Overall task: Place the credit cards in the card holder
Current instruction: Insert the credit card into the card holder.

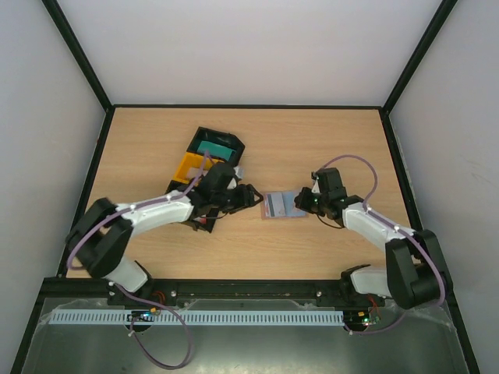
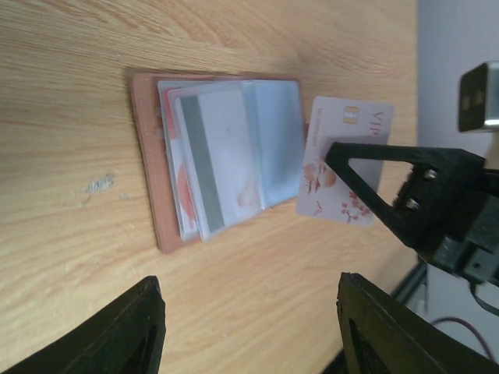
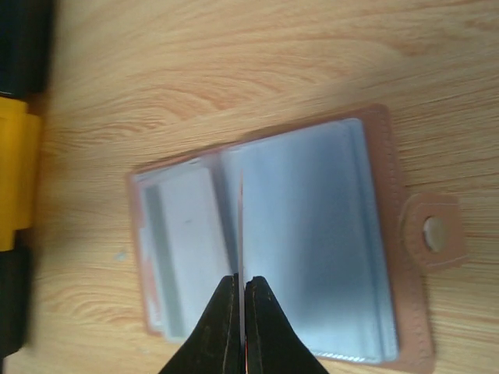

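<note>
The card holder (image 1: pixel 282 206) lies open on the table's middle, brown rim (image 2: pixel 148 171) round clear sleeves. A white card with a grey stripe (image 2: pixel 218 164) sits in its left sleeves. My right gripper (image 1: pixel 302 199) is shut on a pale pinkish-white card with blossoms (image 2: pixel 343 160) and holds it on edge over the holder's right half. In the right wrist view the gripper (image 3: pixel 241 284) pinches that card, seen edge-on (image 3: pixel 240 226), above the holder (image 3: pixel 390 195). My left gripper (image 1: pixel 251 195) is open and empty just left of the holder; its fingers (image 2: pixel 132 327) stand wide apart.
A black tray (image 1: pixel 218 144) with a teal card (image 1: pixel 212 148) and a yellow tray (image 1: pixel 191 166) stand behind the left arm. The yellow tray also shows in the right wrist view (image 3: pixel 15 171). The holder's snap tab (image 3: pixel 433 232) sticks out on its right side.
</note>
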Motion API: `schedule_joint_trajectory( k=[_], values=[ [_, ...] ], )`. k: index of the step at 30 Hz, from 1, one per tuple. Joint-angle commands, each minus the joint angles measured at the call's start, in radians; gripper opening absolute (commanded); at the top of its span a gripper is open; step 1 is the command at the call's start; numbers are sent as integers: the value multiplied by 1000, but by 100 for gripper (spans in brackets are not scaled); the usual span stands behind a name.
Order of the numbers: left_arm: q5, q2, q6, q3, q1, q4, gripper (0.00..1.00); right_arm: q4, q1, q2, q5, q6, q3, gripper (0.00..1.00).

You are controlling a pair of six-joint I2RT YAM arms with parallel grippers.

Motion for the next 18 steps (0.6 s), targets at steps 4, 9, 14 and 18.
schedule_joint_trajectory(
  k=[4, 9, 14, 18],
  values=[
    [-81, 237, 45, 149, -14, -33, 61, 98, -15, 95, 76, -33, -9, 2],
    [-96, 308, 61, 195, -16, -55, 62, 206, -15, 151, 6, -8, -23, 2],
    [-118, 360, 86, 233, -17, -95, 61, 289, -15, 215, -80, 10, -28, 2],
    [-125, 388, 101, 247, -16, -114, 56, 325, -14, 260, -117, 11, -31, 2]
  ],
)
